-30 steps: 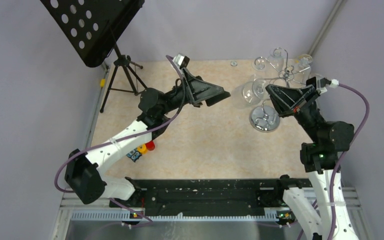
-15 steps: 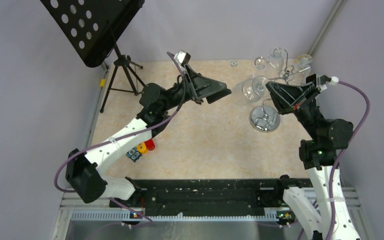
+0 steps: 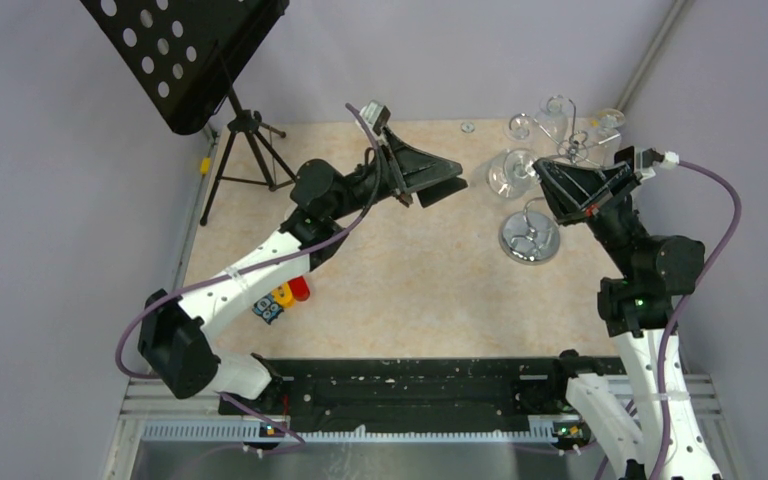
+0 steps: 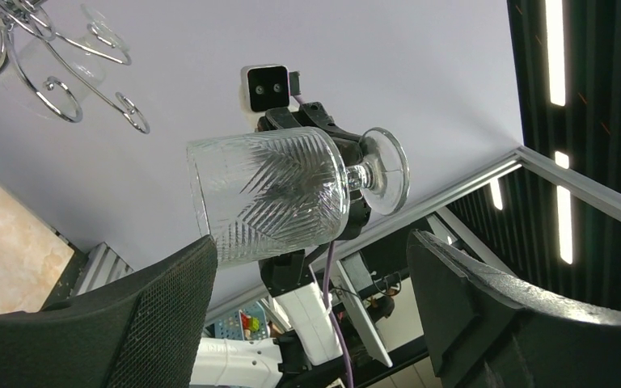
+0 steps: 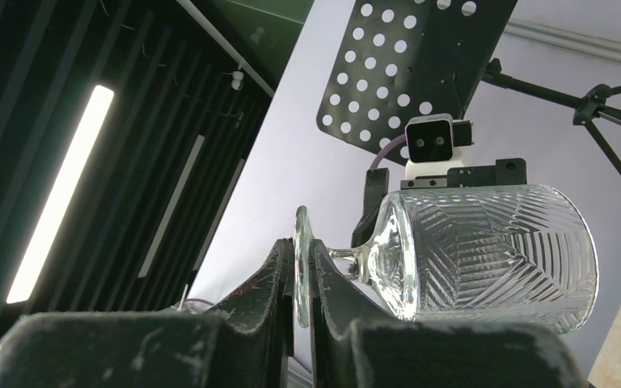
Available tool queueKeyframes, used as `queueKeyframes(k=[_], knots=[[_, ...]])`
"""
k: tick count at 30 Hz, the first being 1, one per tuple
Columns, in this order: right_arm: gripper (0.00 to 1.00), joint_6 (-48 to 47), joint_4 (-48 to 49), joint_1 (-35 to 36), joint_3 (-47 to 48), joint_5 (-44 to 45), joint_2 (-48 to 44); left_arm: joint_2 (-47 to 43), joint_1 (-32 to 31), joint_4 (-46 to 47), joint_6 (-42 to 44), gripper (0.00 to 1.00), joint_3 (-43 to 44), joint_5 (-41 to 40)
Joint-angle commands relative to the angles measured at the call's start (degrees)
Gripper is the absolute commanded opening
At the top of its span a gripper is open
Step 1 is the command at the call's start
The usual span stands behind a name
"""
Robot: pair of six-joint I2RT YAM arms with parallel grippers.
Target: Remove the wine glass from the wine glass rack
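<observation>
The wine glass point(image 3: 512, 172) is clear with a cut leaf pattern and is held upside down off the rack. My right gripper point(image 3: 543, 181) is shut on the glass's round foot, seen edge-on in the right wrist view point(image 5: 302, 246). The bowl point(image 5: 485, 250) points down toward the table. My left gripper point(image 3: 450, 183) is open and empty, its fingers just short of the bowl's rim point(image 4: 271, 194). The chrome wine glass rack point(image 3: 572, 147) stands behind on its mirrored base point(image 3: 529, 237). Its looped arms show in the left wrist view point(image 4: 57, 77).
Other glasses point(image 3: 554, 110) hang on the rack at the back right corner. A black music stand point(image 3: 185, 55) on a tripod point(image 3: 245, 150) stands at the back left. Small coloured toys point(image 3: 285, 296) lie by the left arm. A small disc point(image 3: 468, 127) lies at the back edge.
My left gripper has moved right, closer to the glass's bowl. My right gripper has carried the glass a little back, still gripping its foot.
</observation>
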Motion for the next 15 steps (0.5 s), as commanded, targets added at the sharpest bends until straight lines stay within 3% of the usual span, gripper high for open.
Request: queueKeyframes(k=[1, 15], knots=[[0.00, -1.0, 3.7, 0.3, 3.7, 1.6, -0.6, 0.1, 0.2, 0.6, 0.2, 0.90, 1.1, -0.6], [0.00, -0.3, 4.3, 0.4, 0.7, 2.5, -0.7, 3.2, 0.2, 12.6, -9.0, 0.86, -1.5, 0.6]])
